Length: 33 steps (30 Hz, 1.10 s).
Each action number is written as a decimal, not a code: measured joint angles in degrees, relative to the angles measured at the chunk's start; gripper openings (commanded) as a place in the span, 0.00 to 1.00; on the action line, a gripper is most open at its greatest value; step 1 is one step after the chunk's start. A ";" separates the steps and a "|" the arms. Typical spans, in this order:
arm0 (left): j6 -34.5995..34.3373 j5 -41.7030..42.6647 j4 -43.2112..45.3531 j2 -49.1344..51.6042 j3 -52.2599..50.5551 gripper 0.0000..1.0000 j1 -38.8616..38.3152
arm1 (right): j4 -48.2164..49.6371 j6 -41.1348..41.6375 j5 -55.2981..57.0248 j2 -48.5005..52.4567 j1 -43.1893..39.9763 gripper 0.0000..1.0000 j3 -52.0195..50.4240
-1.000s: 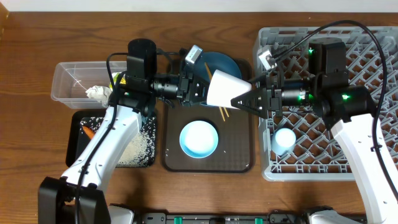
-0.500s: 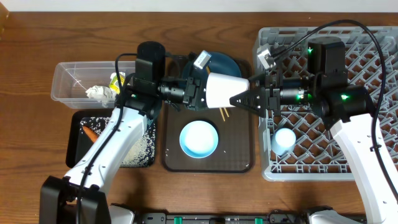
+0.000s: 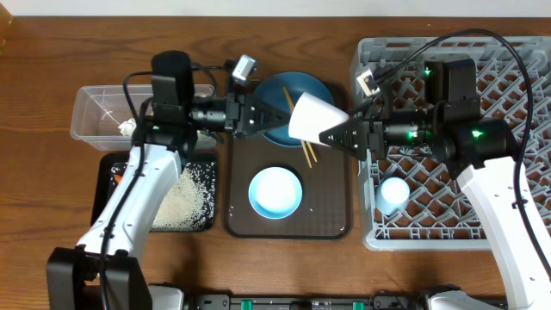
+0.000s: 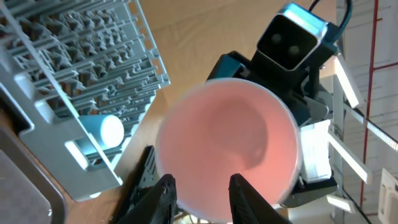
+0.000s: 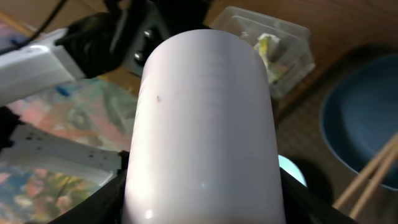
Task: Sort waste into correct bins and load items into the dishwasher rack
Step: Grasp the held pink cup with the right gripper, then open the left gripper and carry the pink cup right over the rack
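Pale pink cup (image 3: 312,119) between right fingers (image 3: 346,136)

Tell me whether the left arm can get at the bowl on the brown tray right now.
Probably yes. The left tool is open and empty, the bowl lies uncovered on the tray close by, and the right tool holds the pink cup clear of it.

Brown wooden table (image 3: 52,232) with lengthwise grain, evenly lit, fills the overhead view; a pale strip (image 3: 172,4) runs beyond its far edge. Left wrist view: white metal framing (image 4: 373,130) crossed by a thin red line (image 4: 372,62). Right wrist view: a blurred multicoloured surface (image 5: 56,162) beside the table, nature unclear.
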 measured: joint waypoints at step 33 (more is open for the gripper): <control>7.58 -2.64 -3.34 0.00 -0.33 0.88 1.57 | -45.05 8.72 49.37 -3.10 -15.91 0.40 14.78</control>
